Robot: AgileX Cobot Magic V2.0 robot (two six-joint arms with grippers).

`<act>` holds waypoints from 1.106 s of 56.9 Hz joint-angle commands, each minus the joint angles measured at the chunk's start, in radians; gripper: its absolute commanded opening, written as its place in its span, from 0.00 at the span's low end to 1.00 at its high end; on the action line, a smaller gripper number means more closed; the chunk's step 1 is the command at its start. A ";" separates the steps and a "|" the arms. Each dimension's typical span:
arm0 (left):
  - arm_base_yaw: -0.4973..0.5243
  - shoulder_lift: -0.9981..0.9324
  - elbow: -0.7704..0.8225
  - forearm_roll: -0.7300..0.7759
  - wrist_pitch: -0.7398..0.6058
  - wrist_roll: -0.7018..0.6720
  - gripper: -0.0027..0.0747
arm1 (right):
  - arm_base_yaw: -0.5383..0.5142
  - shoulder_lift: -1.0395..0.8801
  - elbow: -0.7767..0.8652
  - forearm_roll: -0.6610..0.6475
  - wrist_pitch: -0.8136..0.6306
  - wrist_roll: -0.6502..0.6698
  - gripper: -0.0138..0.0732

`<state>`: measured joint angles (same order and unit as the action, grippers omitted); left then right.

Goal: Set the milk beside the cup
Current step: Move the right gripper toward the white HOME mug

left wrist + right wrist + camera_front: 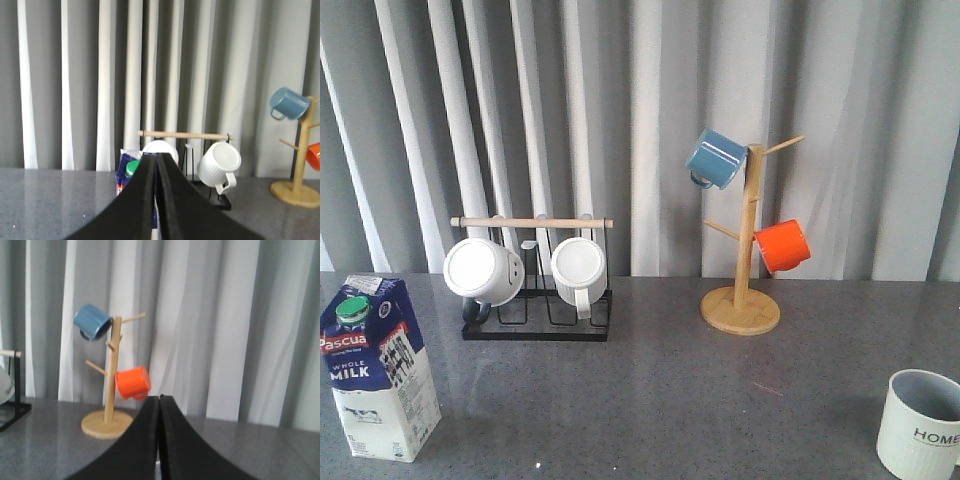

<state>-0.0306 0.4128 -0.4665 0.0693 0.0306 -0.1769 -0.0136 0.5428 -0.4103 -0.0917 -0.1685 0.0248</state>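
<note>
Grey curtains (650, 120) are hanging behind a grey table (660, 400). In the front view, the milk (378, 368) is standing at the near left edge, well apart from the cup (920, 425) at the near right. In the left wrist view, the left gripper (156, 165) is holding its jaws pressed together before the milk. In the right wrist view, the right gripper (159, 405) is likewise closed, empty, facing a wooden mug tree (111, 385).

One milk carton (375, 365), five mugs (577, 268), two racks (742, 245)
</note>
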 commanded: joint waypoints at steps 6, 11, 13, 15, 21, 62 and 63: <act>-0.006 0.184 -0.123 -0.006 -0.048 -0.026 0.03 | 0.000 0.126 -0.056 0.047 -0.084 0.012 0.15; -0.006 0.229 -0.123 -0.006 -0.056 -0.026 0.03 | 0.000 0.139 -0.056 0.092 -0.076 0.021 0.15; -0.006 0.246 -0.123 -0.006 -0.056 -0.025 0.03 | 0.000 0.142 -0.056 0.092 -0.069 0.021 0.15; -0.006 0.259 -0.123 -0.006 -0.056 -0.025 0.03 | 0.000 0.143 -0.056 0.092 -0.054 0.021 0.15; -0.006 0.298 -0.123 -0.006 -0.056 -0.020 0.04 | 0.000 0.143 -0.058 0.084 -0.013 0.021 0.20; -0.006 0.484 -0.169 -0.005 -0.096 0.009 0.71 | -0.001 0.299 -0.107 0.067 0.207 -0.025 0.82; -0.006 0.484 -0.169 -0.005 -0.096 0.009 0.71 | -0.001 0.300 -0.107 0.059 0.205 -0.025 0.82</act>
<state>-0.0306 0.9038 -0.6015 0.0693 0.0163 -0.1674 -0.0136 0.8296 -0.4812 -0.0108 0.1044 0.0073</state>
